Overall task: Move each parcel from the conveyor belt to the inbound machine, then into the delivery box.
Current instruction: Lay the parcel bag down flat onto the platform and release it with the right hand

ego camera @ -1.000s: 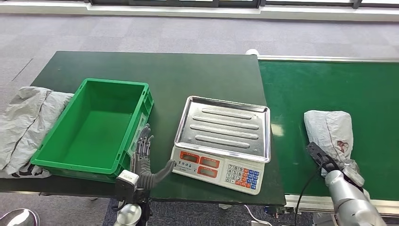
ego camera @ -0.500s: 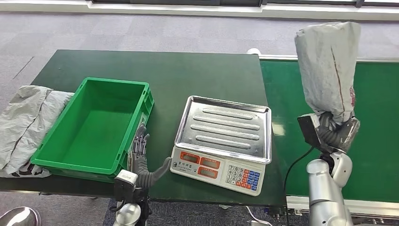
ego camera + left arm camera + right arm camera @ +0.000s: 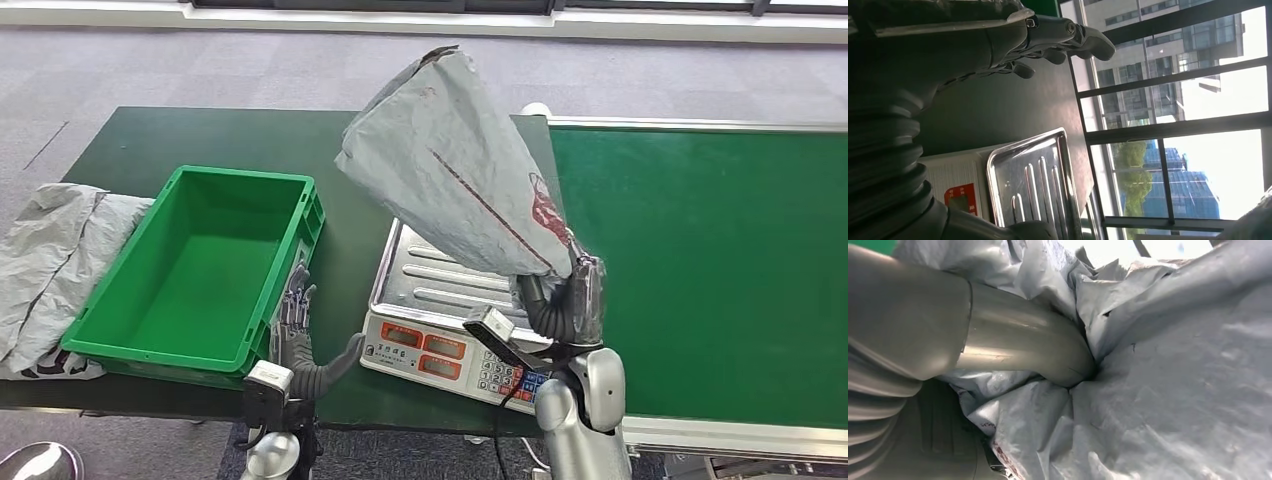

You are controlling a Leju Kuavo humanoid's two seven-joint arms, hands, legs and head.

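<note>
The right hand (image 3: 560, 300) grips the grey parcel (image 3: 455, 170) by its crumpled near end and holds it in the air above the inbound machine (image 3: 470, 290), a scale with a steel tray. In the right wrist view the thumb (image 3: 1018, 347) sinks deep into the wrinkled film (image 3: 1168, 380), so the parcel looks like a soft poly bag, probably light, with loose contents that give under pressure. Such film is likely a little slippery, and a bunched end is the sensible place to hold it; a flat face would offer little to close on. The parcel's long axis runs from the hand at the near right up and away to the far left, tilted well off vertical, its free end pointing toward the far side of the table (image 3: 200, 130). The left hand (image 3: 300, 330) holds nothing, fingers spread, between the delivery box (image 3: 255, 180) and the scale. The conveyor belt (image 3: 720, 260) lies on the right, and another grey bag (image 3: 50, 250) lies left of the box
</note>
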